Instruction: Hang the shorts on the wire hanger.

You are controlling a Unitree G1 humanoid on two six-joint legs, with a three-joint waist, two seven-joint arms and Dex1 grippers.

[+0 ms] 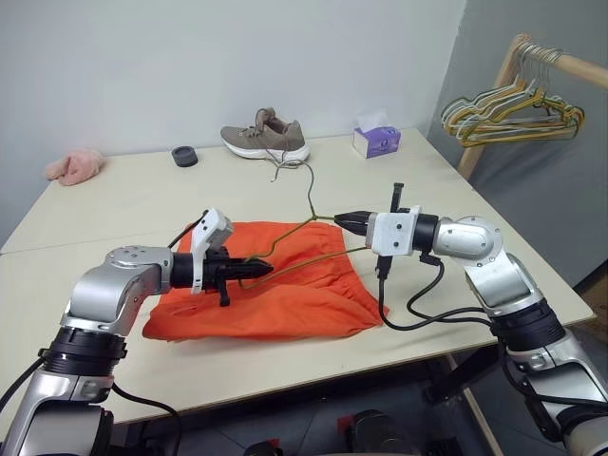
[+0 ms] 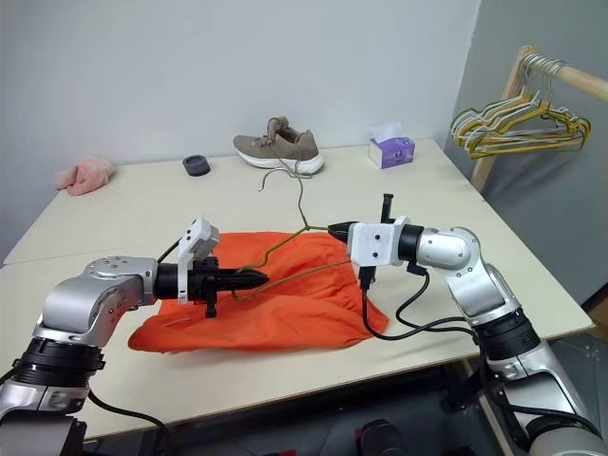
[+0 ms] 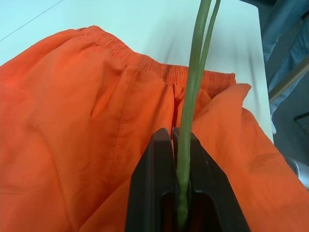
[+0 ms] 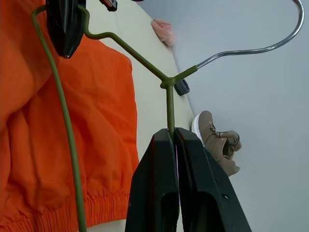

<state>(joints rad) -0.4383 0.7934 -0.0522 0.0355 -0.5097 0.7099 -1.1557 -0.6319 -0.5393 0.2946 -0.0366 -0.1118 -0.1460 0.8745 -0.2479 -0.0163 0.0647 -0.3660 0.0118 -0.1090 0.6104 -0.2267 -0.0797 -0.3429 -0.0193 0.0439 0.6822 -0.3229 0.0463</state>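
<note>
Left eye view has me holding the wire hanger (image 1: 306, 239) at two places above the counter (image 1: 114, 204): my left pincer (image 1: 263, 271) is clamped on its far corner, and my right pincer (image 1: 340, 219) is pinched shut on the wire just below the neck, with the hook rising toward the shoe (image 1: 265, 136). The hanger hangs tilted just over the shorts (image 1: 275, 299), which lie flat and spread on the counter beneath both my arms, the elastic waistband on my right side. None of the cloth is on the wire yet, so the hanging itself remains to be done. The risks as I judge them: the wire is thin and slick, so it could twist or slide out between my fingers if my two arms pull unevenly; bending the frame is likely if I force it. To thread the shorts I must free one pincer, and then the hanger, held at a single point, may swing and drag or bunch the fabric. Count: one wire hanger, one pair of shorts, one shoe, one dark round puck (image 1: 184, 156), one pink cloth (image 1: 76, 166), one tissue box (image 1: 376, 141), and a bunch of pastel hangers (image 1: 508, 112) on the rail, too overlapped to number.
</note>
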